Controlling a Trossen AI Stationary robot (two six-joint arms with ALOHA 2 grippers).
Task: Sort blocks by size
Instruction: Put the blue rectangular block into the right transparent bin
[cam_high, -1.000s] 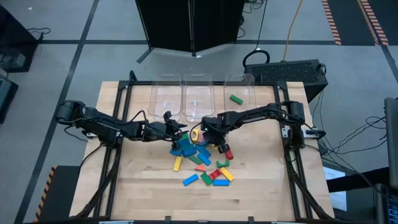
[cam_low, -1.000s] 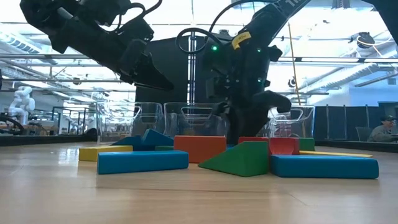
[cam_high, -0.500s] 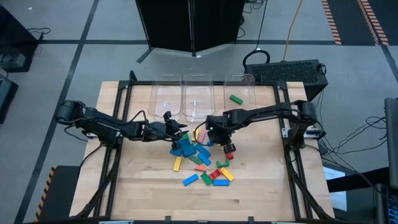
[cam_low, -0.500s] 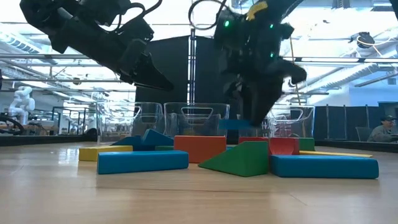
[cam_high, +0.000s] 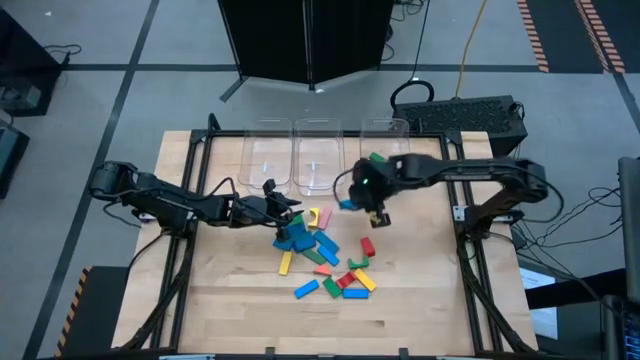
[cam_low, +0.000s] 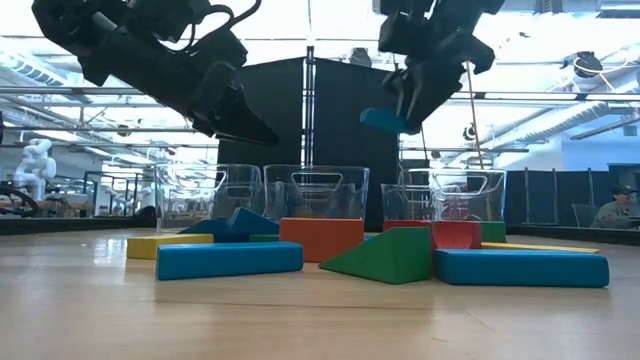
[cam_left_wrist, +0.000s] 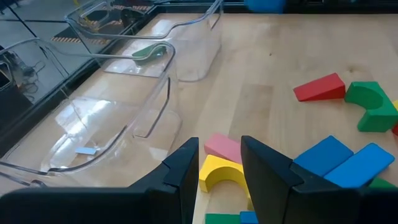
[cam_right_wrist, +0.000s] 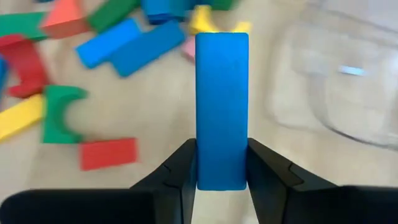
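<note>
high view: your right gripper (cam_high: 374, 208) has lifted off the pile, fingers clamped on a blue block (cam_right_wrist: 222, 106), now near the bins (cam_high: 316, 158) at the worktop's far edge; drop next; left gripper (cam_high: 283, 208) waits, slightly open, empty.

I can't read any text, label, number or brand from here — not on the blocks, bins or arms.

You had three clear bins (cam_high: 318, 160) lined up beyond the right gripper (cam_high: 372, 207), one green block (cam_high: 379, 158) in the nearest, and one blue block (cam_right_wrist: 221, 106) in that gripper.
</note>
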